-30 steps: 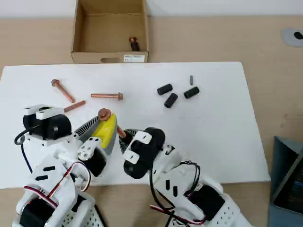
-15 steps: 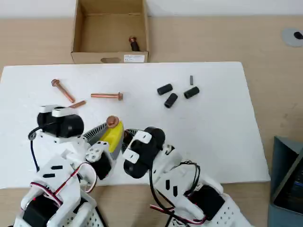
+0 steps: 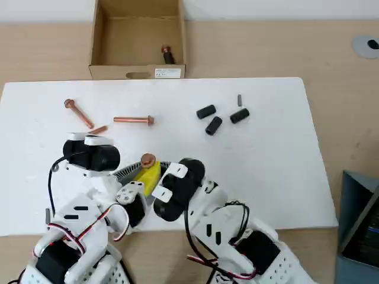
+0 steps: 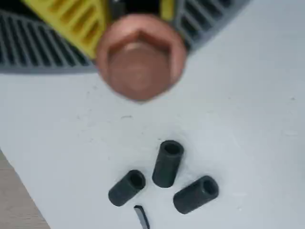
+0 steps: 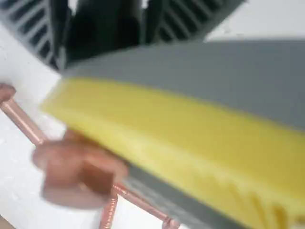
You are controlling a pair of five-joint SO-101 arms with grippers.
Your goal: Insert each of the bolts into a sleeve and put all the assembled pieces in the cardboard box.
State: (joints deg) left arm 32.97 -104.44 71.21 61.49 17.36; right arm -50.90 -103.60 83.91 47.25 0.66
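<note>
Held bolt [image 3: 147, 159]: copper, head uppermost, clamped in the left pincer [image 3: 145, 170] (yellow pad against the shank), over the near middle of the white mat [image 3: 278, 171].
Right pincer [image 5: 107, 26]: just beside the left one, closed on a dark sleeve [image 5: 102, 36].
Loose bolts: three on the mat's left part [image 3: 78, 112] [image 3: 134, 120] [image 3: 98, 129], the last partly hidden by the left arm.
Loose sleeves: three clustered right of centre [image 3: 206, 111] [image 3: 214, 125] [image 3: 240, 115], with a thin dark pin [image 3: 239, 100] near.
Cardboard box [image 3: 100, 41]: on the table [image 3: 343, 106] beyond the mat's far edge, with one assembled piece [image 3: 167, 54] inside by its right wall.
</note>
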